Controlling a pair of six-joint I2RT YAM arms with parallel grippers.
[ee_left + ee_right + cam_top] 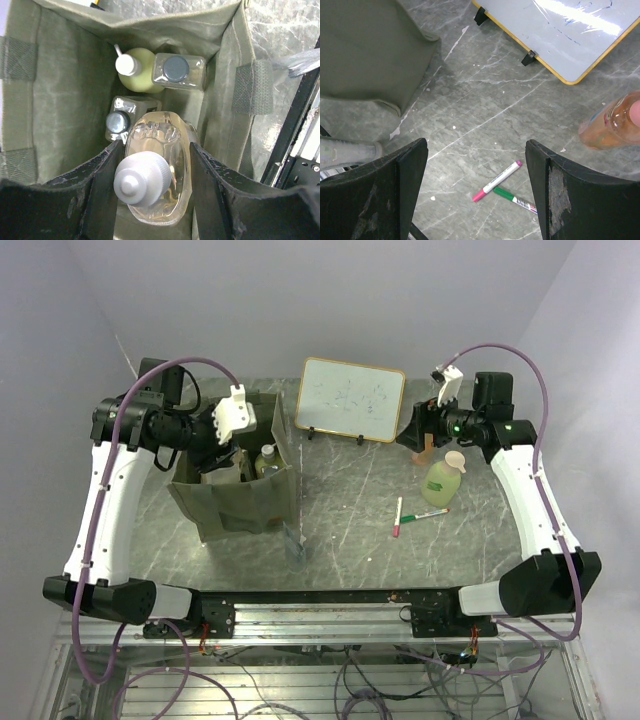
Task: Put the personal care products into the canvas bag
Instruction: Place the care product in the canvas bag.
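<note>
Grey marbled tabletop [350, 490] carries the canvas bag [65, 90]. Inside it, the amber bottle [157, 165] sits clamped in the left gripper [156, 146] beside three stowed bottles [142, 75]. Releasing it looks like the next move. Wide and empty, the right gripper [477, 150] hovers near the orange bottle [612, 122].

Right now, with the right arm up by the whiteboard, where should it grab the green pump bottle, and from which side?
Probably its rounded body just under the peach pump, coming down from above. The green pump bottle seems to stand upright and its pump head is lumpy. The open right gripper hangs nearby, and marker pens lie in front, blocking a low approach.
</note>
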